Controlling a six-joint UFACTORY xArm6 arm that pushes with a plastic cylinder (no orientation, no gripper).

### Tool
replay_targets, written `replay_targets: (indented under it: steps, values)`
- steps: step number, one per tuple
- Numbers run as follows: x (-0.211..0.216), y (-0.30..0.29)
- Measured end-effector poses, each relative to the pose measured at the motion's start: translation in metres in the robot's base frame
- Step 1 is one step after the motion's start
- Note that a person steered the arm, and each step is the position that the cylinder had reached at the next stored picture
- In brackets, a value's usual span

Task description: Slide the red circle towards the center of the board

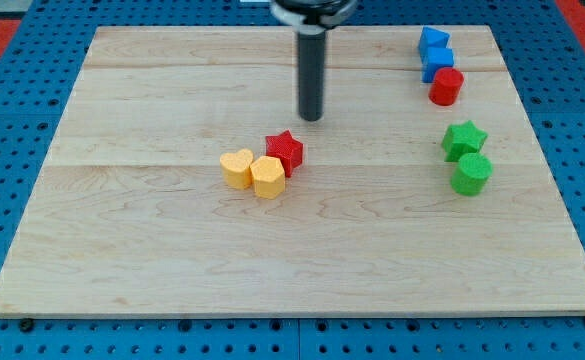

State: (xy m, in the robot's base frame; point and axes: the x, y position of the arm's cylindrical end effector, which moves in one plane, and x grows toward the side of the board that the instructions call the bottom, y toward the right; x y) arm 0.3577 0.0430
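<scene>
The red circle is a short red cylinder near the view's top right, touching the lower of two blue blocks. My tip is at the end of the dark rod, upper middle of the board. It stands well to the left of the red circle and a little above the red star. It touches no block.
A second blue block sits at the top right. A green star and a green cylinder sit at the right. A yellow heart and the red star touch a yellow hexagon. The wooden board lies on a blue pegboard.
</scene>
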Motion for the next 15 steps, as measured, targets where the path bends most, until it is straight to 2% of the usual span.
replay_targets:
  steps: [1, 4, 5, 6, 8, 10, 12, 14, 15]
  values:
    - [-0.001, 0.063]
    - [0.004, 0.201]
    - [-0.039, 0.208]
    - [-0.047, 0.201]
    - [-0.043, 0.151]
    - [-0.009, 0.106]
    - [-0.009, 0.025]
    - [-0.026, -0.060]
    - [-0.040, -0.064]
